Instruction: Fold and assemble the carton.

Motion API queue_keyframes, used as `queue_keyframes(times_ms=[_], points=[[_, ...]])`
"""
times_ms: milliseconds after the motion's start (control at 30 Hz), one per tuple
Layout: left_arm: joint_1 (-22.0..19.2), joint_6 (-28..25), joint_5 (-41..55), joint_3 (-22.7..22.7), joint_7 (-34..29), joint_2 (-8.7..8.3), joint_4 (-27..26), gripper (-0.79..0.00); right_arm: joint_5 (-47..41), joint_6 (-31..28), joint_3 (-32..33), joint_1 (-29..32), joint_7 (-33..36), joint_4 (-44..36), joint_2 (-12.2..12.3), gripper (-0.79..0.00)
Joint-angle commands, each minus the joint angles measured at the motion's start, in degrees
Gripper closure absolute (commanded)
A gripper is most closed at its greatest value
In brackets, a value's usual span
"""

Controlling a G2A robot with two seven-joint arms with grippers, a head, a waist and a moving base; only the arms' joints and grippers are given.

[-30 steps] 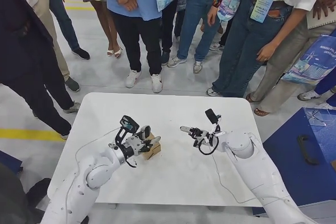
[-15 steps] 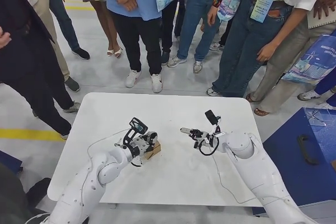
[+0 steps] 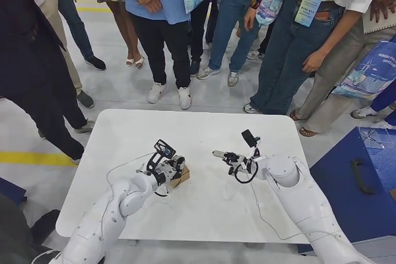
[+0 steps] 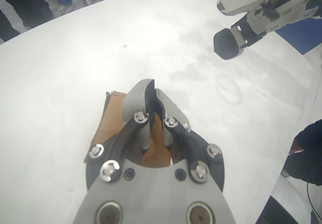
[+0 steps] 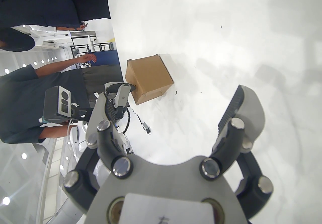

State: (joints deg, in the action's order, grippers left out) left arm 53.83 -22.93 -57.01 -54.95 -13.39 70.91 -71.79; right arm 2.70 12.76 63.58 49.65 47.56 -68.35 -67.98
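Carton (image 5: pixel 148 76) on table (image 5: pixel 226 21), right hand (image 5: pixel 172 92) spread

White table (image 3: pixel 204 129), grey floor (image 3: pixel 119 86) — yellow stripe (image 3: pixel 20 158)

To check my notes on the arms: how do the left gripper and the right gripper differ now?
The left gripper is shut; the right gripper is open. The left one touches the carton; the right one is apart from it. Both are over the white table.
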Motion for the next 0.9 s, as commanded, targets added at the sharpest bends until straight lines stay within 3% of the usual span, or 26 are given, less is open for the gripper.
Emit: queue_keyframes(times_ms=[0, 300, 567, 867], points=[[0.5, -0.8, 0.5, -0.6, 0.8, -0.09, -0.5, 0.000, 0.0, 0.0, 0.0, 0.0, 0.0, 0.0, 0.0, -0.785], [0.7, 0.6, -1.1, 0.1, -1.2, 0.24, 0.6, 0.000, 0.0, 0.0, 0.0, 0.0, 0.0, 0.0, 0.0, -0.785], [2.6, -0.4, 0.1, -2.5, 1.2, -0.17, -2.3, 0.000, 0.0, 0.0, 0.0, 0.0, 0.0, 0.0, 0.0, -0.785], [1.7, 1.1, -2.1, -0.9, -0.4, 0.45, 0.0, 0.000, 0.0, 0.0, 0.0, 0.0, 0.0, 0.0, 0.0, -0.785]])
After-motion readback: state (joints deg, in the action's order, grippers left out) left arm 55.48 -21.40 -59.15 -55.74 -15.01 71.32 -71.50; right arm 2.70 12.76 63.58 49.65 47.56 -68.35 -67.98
